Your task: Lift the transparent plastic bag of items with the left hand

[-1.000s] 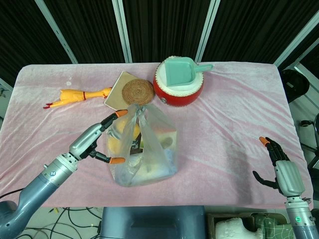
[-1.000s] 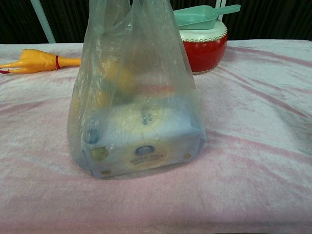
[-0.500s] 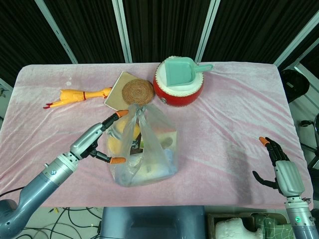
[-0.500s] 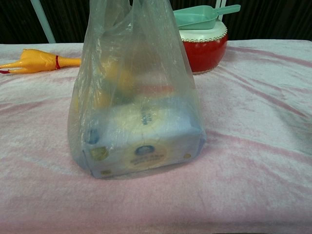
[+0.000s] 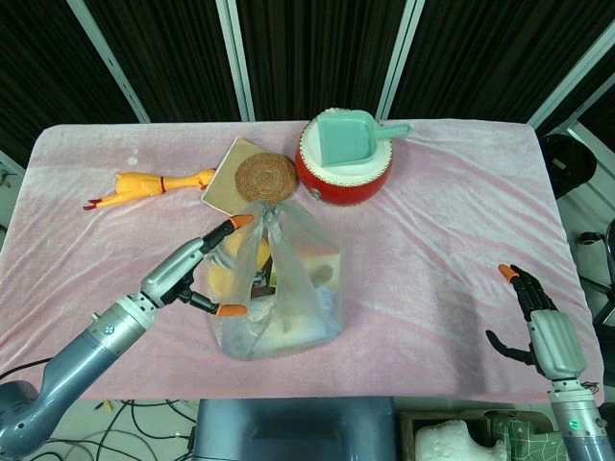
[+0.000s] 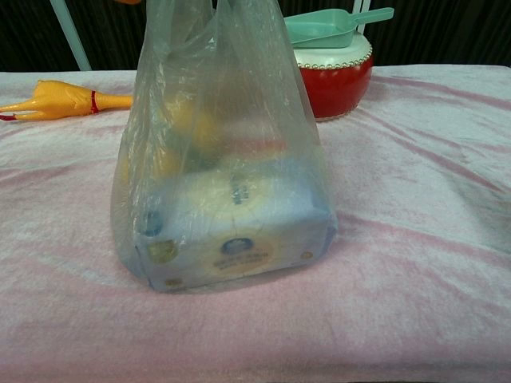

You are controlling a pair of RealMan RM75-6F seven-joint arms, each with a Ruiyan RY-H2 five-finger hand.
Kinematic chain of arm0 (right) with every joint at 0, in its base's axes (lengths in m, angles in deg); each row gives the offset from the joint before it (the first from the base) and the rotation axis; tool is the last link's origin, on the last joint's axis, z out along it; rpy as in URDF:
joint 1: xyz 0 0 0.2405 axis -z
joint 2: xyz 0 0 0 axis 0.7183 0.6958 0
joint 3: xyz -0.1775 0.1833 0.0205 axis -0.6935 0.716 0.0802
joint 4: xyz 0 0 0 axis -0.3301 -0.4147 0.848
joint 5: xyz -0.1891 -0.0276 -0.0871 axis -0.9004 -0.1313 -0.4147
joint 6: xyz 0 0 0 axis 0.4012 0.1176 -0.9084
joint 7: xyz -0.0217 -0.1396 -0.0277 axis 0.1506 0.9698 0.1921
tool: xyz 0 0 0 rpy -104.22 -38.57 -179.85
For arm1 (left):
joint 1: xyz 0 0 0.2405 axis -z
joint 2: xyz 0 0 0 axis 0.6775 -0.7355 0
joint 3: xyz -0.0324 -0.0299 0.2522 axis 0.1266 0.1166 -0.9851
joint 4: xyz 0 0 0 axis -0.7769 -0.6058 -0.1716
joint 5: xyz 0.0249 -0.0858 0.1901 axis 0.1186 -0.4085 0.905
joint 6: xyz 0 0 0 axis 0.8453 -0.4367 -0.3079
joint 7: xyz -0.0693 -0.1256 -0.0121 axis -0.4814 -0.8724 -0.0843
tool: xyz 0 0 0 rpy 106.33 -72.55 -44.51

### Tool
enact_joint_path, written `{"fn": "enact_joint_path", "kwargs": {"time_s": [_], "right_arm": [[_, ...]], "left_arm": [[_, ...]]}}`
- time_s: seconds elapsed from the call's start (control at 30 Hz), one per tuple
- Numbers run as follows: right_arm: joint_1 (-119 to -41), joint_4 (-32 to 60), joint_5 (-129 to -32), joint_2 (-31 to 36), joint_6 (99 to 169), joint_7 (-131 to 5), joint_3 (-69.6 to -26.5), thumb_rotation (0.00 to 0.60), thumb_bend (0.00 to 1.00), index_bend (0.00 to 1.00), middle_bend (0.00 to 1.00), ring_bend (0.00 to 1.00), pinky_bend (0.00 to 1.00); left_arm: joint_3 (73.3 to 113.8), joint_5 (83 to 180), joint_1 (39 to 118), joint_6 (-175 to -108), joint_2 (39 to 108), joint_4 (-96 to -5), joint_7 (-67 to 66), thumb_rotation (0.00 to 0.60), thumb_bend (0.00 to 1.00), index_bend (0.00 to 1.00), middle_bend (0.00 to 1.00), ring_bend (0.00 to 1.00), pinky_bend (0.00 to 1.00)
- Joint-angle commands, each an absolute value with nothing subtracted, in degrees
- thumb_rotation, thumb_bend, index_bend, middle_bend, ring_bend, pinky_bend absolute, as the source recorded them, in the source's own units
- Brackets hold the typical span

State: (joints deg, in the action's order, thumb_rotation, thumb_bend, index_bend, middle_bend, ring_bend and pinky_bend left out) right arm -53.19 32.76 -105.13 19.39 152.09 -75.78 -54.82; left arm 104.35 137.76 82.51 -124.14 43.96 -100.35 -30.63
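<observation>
While the bag (image 5: 279, 288) is standing upright on the pink cloth (image 5: 432, 230) near the front edge, the left hand (image 5: 192, 269) is reaching at its left side with fingers spread, one tip by the handles, gripping nothing. Behind it are lying a coaster (image 5: 267, 177), a red drum (image 5: 344, 173) under a green scoop (image 5: 348, 135) and a rubber chicken (image 5: 144, 184), and the right hand (image 5: 536, 322) is hovering spread and empty at the near right.

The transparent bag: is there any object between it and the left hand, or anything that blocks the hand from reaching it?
Nothing visible does. The left hand is right beside the transparent bag, fingers spread along its left side with one fingertip near the handles. The rubber chicken, woven coaster and red drum all lie behind, clear of the hand's path.
</observation>
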Motion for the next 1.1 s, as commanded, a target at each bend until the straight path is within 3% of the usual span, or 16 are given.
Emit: {"fn": "enact_joint_path", "kwargs": {"time_s": [0.03, 0.47, 1.1], "right_arm": [[-53.2, 32.7, -105.1, 19.4, 152.1, -75.8, -54.8, 0.6, 0.22, 0.0, 0.0, 0.0, 0.18], [-53.1, 32.8, -105.1, 19.4, 152.2, -76.3, -54.8, 0.6, 0.22, 0.0, 0.0, 0.0, 0.18], [-53.2, 32.7, -104.9, 19.5, 152.0, -76.8, -54.7, 0.6, 0.22, 0.0, 0.0, 0.0, 0.18]], "left_arm": [[104.6, 137.2, 83.0, -123.8, 44.3, -100.3, -30.8, 0.6, 0.0, 0.0, 0.02, 0.0, 0.07], [107.9, 128.8, 91.6, -119.6, 51.5, -96.4, -29.5, 0.6, 0.0, 0.01, 0.1, 0.07, 0.14], [110.1, 114.1, 100.9, -120.6, 61.3, -91.7, -24.2, 0.6, 0.0, 0.08, 0.17, 0.14, 0.21]]}}
